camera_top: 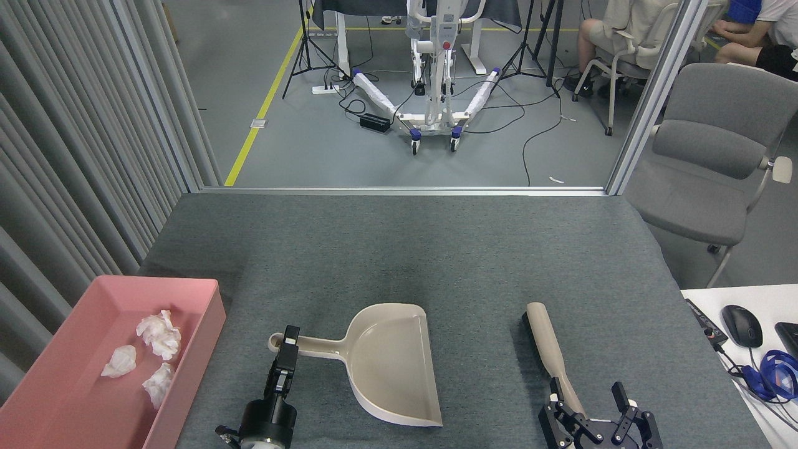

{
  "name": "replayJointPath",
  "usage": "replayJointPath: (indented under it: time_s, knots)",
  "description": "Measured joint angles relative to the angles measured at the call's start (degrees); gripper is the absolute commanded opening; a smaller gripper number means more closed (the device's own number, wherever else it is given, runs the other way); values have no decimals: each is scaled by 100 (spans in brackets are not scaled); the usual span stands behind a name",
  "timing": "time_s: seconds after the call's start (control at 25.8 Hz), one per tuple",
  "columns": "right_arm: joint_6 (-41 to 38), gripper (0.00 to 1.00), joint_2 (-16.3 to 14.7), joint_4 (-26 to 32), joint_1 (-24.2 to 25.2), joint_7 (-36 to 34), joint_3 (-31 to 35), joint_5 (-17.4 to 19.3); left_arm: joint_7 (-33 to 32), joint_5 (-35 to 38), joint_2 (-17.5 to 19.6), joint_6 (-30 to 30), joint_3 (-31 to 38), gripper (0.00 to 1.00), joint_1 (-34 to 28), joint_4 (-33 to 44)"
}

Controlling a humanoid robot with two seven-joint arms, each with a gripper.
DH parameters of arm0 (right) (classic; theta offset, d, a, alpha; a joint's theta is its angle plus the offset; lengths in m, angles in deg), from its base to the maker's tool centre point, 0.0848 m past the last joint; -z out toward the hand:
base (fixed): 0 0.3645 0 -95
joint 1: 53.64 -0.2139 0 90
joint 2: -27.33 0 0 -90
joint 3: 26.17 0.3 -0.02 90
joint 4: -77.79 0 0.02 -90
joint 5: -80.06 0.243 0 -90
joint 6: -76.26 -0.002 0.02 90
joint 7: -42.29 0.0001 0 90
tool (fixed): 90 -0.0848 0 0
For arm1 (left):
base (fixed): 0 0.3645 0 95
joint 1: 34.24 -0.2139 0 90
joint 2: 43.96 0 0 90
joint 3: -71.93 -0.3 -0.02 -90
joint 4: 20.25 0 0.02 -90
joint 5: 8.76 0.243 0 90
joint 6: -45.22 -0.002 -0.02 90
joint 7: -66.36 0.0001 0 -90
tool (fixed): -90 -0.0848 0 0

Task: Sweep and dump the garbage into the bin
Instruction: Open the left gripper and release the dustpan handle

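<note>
Three tissue wads (pixel 153 354) sit in the pink bin (pixel 206 324), left of the dustpan (pixel 389 362). Left gripper (pixel 288 346) clamps its handle; right gripper (pixel 586 399) is spread around the brush (pixel 548 349).

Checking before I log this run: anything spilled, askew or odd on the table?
Nothing stands out. All three tissue wads lie inside the pink bin, none on the table. The dustpan is empty, left claw at its raised handle; the brush lies by the right claw.
</note>
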Motion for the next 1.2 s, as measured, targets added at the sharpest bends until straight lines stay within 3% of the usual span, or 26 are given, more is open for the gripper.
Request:
replayJointPath:
  time_s: [0.43,0.7,0.97,1.2]
  knots:
    - [-69,98,-133,97,-120,-150,-44,-26,15,-14,-20,-66,-65,99,-24,-144]
    - [-80,98,-165,234,-96,-182,-45,235,15,-10,1,-184,-117,99,-144,-130]
    - [-19,98,-222,369,-83,-170,32,270,4,175,73,-519,-117,99,-541,455]
    - [-2,98,-183,469,-94,-113,53,262,-25,802,242,-745,101,99,-1297,1414]
